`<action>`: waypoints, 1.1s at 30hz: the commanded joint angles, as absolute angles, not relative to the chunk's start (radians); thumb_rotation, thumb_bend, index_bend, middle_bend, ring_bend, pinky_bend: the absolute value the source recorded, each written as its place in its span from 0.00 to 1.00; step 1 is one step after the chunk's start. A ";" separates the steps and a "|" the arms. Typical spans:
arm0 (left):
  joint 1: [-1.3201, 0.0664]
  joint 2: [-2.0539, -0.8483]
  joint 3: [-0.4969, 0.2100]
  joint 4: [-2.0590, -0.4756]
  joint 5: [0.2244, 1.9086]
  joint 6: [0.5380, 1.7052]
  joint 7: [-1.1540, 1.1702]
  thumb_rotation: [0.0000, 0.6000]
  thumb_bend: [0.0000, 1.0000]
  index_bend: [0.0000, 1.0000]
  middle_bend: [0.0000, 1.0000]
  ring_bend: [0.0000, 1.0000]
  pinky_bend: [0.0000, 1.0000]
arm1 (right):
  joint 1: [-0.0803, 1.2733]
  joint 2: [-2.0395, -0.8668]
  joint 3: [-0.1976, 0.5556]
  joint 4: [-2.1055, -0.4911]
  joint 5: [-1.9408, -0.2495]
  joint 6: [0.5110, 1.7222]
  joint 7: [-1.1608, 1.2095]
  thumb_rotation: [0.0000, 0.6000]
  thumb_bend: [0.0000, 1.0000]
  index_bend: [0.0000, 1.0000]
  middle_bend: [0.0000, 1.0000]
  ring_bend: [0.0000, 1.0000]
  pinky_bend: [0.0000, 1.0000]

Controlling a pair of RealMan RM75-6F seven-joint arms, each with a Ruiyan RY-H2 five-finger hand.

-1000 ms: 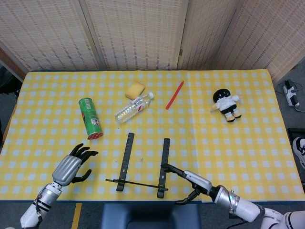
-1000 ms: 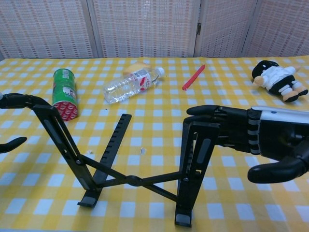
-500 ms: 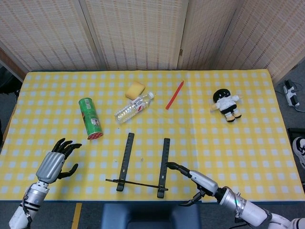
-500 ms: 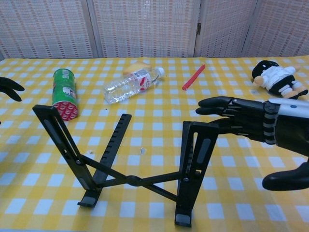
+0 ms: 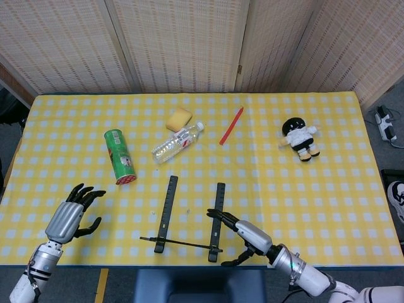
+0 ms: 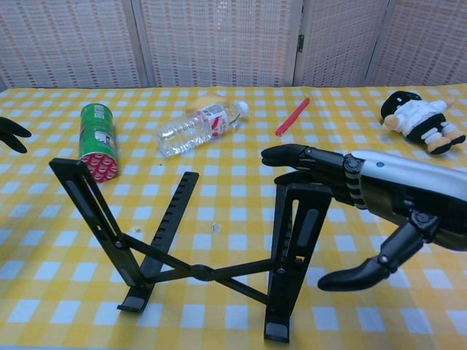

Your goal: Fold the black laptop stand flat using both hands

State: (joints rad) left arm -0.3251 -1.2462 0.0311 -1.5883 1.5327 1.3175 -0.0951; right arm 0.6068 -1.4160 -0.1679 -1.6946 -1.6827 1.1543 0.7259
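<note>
The black laptop stand (image 5: pixel 189 218) (image 6: pixel 204 248) stands unfolded near the front table edge, its two raised arms joined by crossed struts. My right hand (image 5: pixel 243 235) (image 6: pixel 350 189) hovers open just right of the stand's right arm, fingers reaching over its top and thumb hanging below; I cannot tell whether the fingers touch it. My left hand (image 5: pixel 68 216) is open and apart from the stand, well to the left. In the chest view only its fingertips (image 6: pixel 10 133) show at the left edge.
A green can (image 5: pixel 120 156) lies left of the stand. Behind it are a water bottle (image 5: pixel 177 142), a yellow sponge (image 5: pixel 178 118) and a red stick (image 5: pixel 231 125). A plush doll (image 5: pixel 300 139) sits at the far right on the yellow checked tablecloth (image 5: pixel 328 202).
My right hand has shifted left, its fingers now over the top of the stand's right arm. My left hand drew back to the left.
</note>
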 commanded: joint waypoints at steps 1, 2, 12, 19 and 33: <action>-0.324 -1.246 0.030 -1.587 1.534 1.316 -0.097 1.00 0.44 0.21 0.28 0.14 0.00 | 0.592 -1.466 -0.108 -1.685 -1.607 1.132 0.672 1.00 0.00 0.00 0.01 0.06 0.00; -0.323 -1.246 0.030 -1.587 1.535 1.314 -0.097 1.00 0.44 0.21 0.28 0.14 0.00 | 0.591 -1.472 -0.099 -1.682 -1.596 1.128 0.667 1.00 0.00 0.00 0.01 0.06 0.00; -0.317 -1.247 0.027 -1.577 1.538 1.308 -0.105 1.00 0.44 0.22 0.28 0.14 0.00 | 0.571 -1.472 -0.058 -1.665 -1.523 1.099 0.647 1.00 0.00 0.00 0.01 0.05 0.00; -0.317 -1.245 0.022 -1.575 1.548 1.307 -0.110 1.00 0.44 0.22 0.28 0.14 0.00 | 0.508 -1.425 -0.024 -1.666 -1.448 1.148 0.650 1.00 0.00 0.00 0.00 0.05 0.00; -0.390 -1.227 -0.011 -1.567 1.592 1.246 -0.044 1.00 0.43 0.26 0.28 0.15 0.01 | 0.391 -1.274 -0.020 -1.727 -1.662 1.398 0.569 1.00 0.00 0.00 0.01 0.05 0.00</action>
State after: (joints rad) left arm -0.3720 -1.2290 -0.0029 -1.5738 1.5799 1.2603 -0.0629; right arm 0.4010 -1.2979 -0.0038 -1.7112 -1.6019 1.3815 0.6339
